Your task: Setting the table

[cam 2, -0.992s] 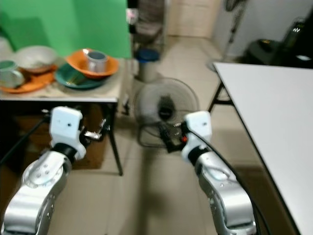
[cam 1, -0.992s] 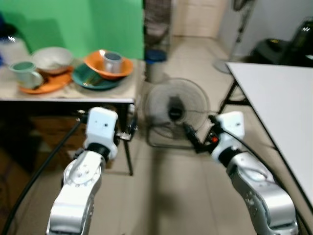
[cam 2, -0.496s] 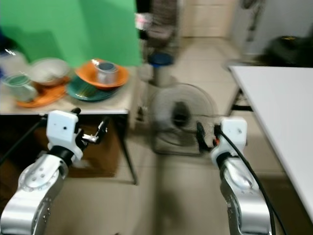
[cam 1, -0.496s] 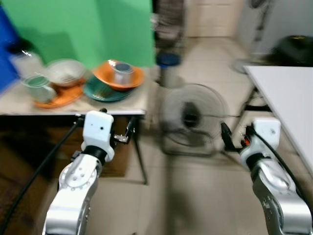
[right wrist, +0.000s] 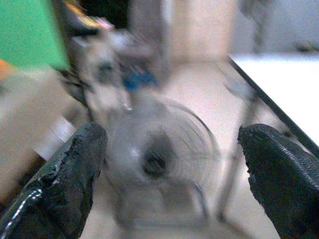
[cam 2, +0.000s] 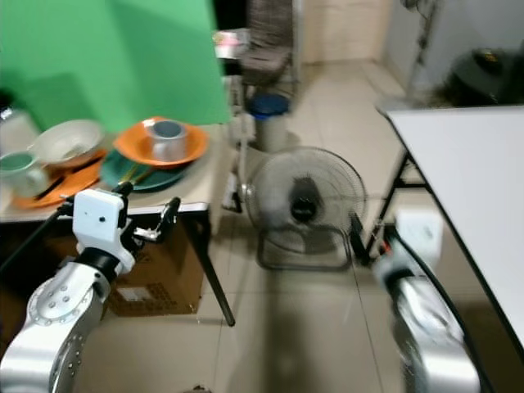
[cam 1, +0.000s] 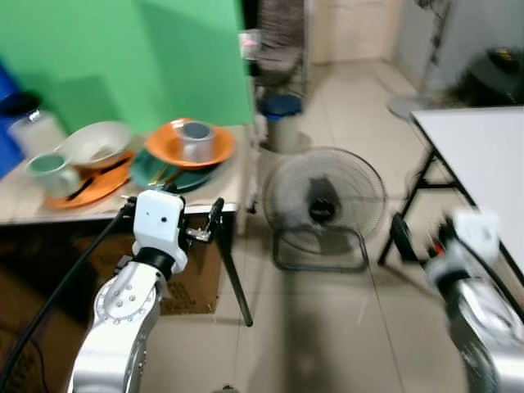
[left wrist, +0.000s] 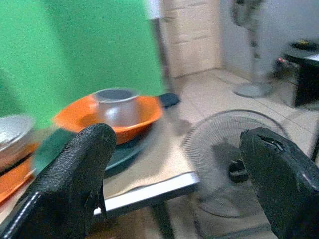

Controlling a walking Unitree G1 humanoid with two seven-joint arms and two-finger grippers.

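While dishes [cam 1: 176, 147] crowd the side table [cam 1: 233, 176] at upper left, both empty grippers, left [left wrist: 174, 189] and right [right wrist: 172, 186], hang spread apart near the floor fan [cam 1: 324, 201].

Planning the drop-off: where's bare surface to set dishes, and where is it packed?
The white table on the robot's right shows bare top right up to its near edge. The side table has a bare strip along its right end, past the orange bowl. Its left part is crowded: that bowl with a metal cup, green plate, white bowl, mug.
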